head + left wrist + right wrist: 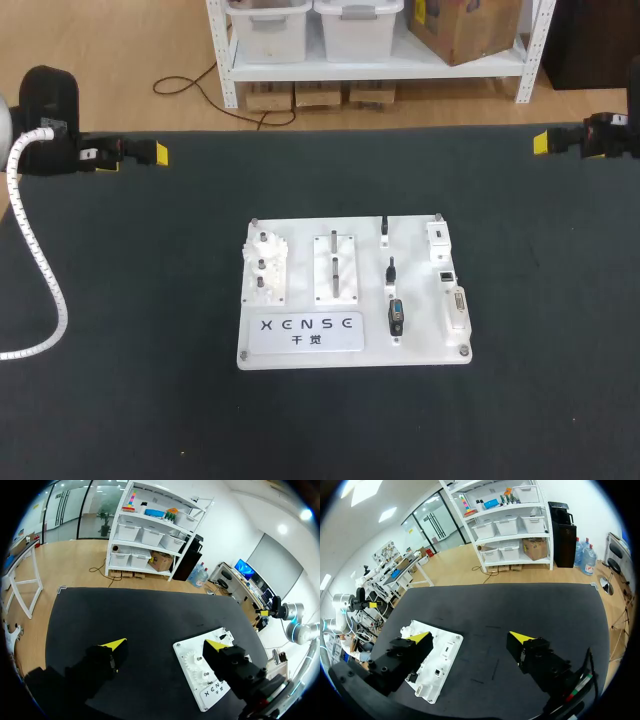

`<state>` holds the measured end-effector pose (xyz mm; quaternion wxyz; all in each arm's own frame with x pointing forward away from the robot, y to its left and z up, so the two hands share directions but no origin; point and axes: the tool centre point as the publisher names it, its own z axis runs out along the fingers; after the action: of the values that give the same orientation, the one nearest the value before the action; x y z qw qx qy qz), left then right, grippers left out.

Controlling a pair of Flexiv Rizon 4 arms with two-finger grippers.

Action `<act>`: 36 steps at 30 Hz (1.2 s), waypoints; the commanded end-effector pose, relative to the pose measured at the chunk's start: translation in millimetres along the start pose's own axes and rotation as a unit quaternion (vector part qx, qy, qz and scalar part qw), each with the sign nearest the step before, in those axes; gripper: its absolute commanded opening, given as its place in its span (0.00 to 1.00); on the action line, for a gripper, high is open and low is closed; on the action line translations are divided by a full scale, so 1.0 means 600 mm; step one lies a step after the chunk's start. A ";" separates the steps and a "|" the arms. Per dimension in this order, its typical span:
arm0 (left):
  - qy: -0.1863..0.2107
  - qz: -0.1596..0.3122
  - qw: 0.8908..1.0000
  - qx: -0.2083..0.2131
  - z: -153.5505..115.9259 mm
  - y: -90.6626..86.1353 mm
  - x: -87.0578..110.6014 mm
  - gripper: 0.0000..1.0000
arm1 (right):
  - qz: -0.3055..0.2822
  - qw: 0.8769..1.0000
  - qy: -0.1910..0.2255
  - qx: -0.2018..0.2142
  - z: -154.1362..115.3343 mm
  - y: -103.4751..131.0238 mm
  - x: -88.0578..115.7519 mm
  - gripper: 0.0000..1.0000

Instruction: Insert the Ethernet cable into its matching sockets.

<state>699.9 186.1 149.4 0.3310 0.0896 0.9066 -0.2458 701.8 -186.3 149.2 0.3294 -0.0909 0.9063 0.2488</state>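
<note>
The left gripper holds its yellow-tipped fingers spread wide with nothing between them; the right gripper is just the same, wide apart and holding nothing; both hang well apart from the white board, the left off past its far left corner, the right past its far right corner; on the board, right of its middle, three small black plugs sit in a column; which of them is the Ethernet cable I cannot tell; just beside them, along the board's right edge, runs a row of sockets; the board lies on the dark table.
</note>
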 end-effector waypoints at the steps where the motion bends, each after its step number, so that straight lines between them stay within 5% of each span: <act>1: 0.003 -0.001 1.000 -0.005 0.000 -0.003 -0.002 1.00 | 0.000 1.000 0.000 0.001 -0.001 0.001 0.000 1.00; 9: 0.003 -0.001 1.000 -0.005 0.000 -0.003 -0.002 1.00 | 0.000 1.000 0.000 0.001 -0.001 0.001 0.000 1.00; 13: -0.004 0.099 0.994 0.036 0.016 -0.028 -0.008 1.00 | 0.000 1.000 0.000 0.001 -0.001 0.001 0.000 1.00; 18: -0.010 0.220 0.969 0.109 0.035 -0.074 -0.005 1.00 | 0.000 1.000 0.000 0.001 -0.001 0.001 0.000 1.00; 25: -0.057 0.353 0.907 0.221 0.052 -0.147 0.031 1.00 | 0.000 1.000 0.000 0.001 -0.001 0.001 0.000 1.00; 30: -0.070 0.407 0.877 0.246 0.065 -0.180 0.068 1.00 | 0.000 1.000 0.000 0.001 -0.001 0.001 0.000 1.00; 36: -0.082 0.448 0.856 0.245 0.064 -0.228 0.109 1.00 | 0.000 1.000 0.000 0.001 -0.001 0.001 0.000 1.00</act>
<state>634.1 48.2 136.3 0.3671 0.4711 0.7603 -0.2553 701.9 -186.2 149.2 0.3293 -0.0908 0.9063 0.2488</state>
